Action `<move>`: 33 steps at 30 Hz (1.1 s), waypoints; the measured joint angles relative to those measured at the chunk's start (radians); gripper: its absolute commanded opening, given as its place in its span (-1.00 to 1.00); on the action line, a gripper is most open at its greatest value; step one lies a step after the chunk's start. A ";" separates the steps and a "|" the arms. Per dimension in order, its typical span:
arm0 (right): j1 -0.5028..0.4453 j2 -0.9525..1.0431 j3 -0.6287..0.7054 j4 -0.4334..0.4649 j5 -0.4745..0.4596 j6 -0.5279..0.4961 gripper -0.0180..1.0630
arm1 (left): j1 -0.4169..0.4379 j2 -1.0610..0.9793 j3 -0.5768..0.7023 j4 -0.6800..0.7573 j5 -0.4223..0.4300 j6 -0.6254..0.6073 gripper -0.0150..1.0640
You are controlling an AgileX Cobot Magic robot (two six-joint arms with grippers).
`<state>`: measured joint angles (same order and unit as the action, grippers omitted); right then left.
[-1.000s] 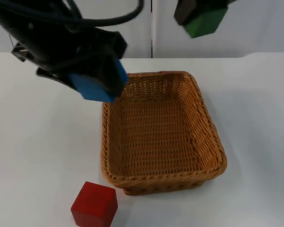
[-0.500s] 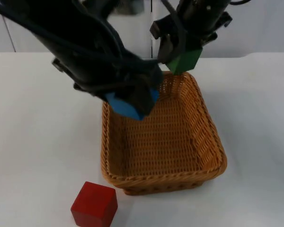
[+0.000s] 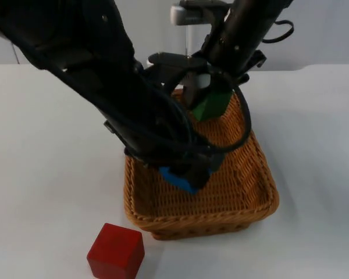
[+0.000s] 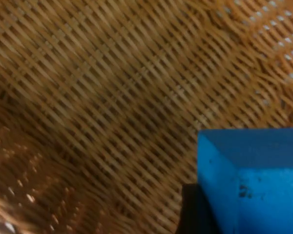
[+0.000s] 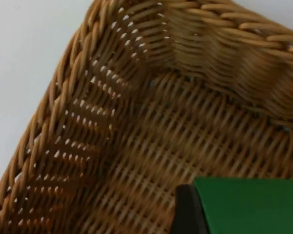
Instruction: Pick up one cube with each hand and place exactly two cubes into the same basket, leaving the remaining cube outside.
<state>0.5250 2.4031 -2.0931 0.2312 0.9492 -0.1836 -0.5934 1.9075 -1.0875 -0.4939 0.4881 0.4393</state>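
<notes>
A red cube [image 3: 116, 251] sits on the white table [image 3: 41, 174] just beside the rectangular woven wicker basket's [image 3: 262, 200] near-left corner. The left gripper [image 3: 189, 174] clamps a blue cube [image 3: 179, 179] low inside the basket. The right gripper [image 3: 212, 96] grips a green cube [image 3: 210, 106] above the basket's far end.

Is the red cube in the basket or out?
Out: the red cube sits on the white table, just outside the basket rim's near corner.

The top view looks down and forward over the white worktop [image 3: 41, 174]; both wrist views sit close inside the woven wicker basket [image 3: 256, 197] [image 4: 88, 97] [image 5: 112, 122].
</notes>
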 measured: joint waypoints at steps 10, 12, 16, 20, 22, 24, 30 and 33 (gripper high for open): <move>0.002 0.038 0.000 0.004 -0.022 -0.002 -0.96 | 0.000 0.068 0.000 -0.002 -0.052 0.024 -0.98; 0.002 0.045 0.000 0.004 -0.030 -0.002 -0.96 | 0.000 0.080 0.000 -0.002 -0.060 0.024 -0.98; 0.002 0.045 0.000 0.004 -0.036 -0.002 -0.96 | 0.000 0.088 0.000 -0.002 -0.064 0.026 -0.84; 0.002 0.045 0.000 0.004 -0.037 -0.002 -0.96 | 0.000 0.097 0.000 -0.002 -0.064 0.028 -0.40; 0.002 0.045 0.000 0.004 -0.037 -0.002 -0.96 | 0.000 0.097 0.000 -0.002 -0.064 0.028 -0.28; 0.002 0.045 0.000 0.004 -0.038 -0.002 -0.96 | 0.000 0.097 0.000 -0.002 -0.068 0.028 -0.11; 0.002 0.049 0.000 0.004 -0.038 -0.002 -0.88 | 0.000 0.097 0.000 -0.004 -0.070 0.028 0.18; 0.002 0.049 0.000 0.004 -0.038 -0.002 -0.70 | 0.000 0.097 0.000 -0.004 -0.075 0.028 0.28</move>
<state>0.5267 2.4522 -2.0931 0.2354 0.9108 -0.1859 -0.5934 2.0045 -1.0875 -0.4978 0.4130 0.4669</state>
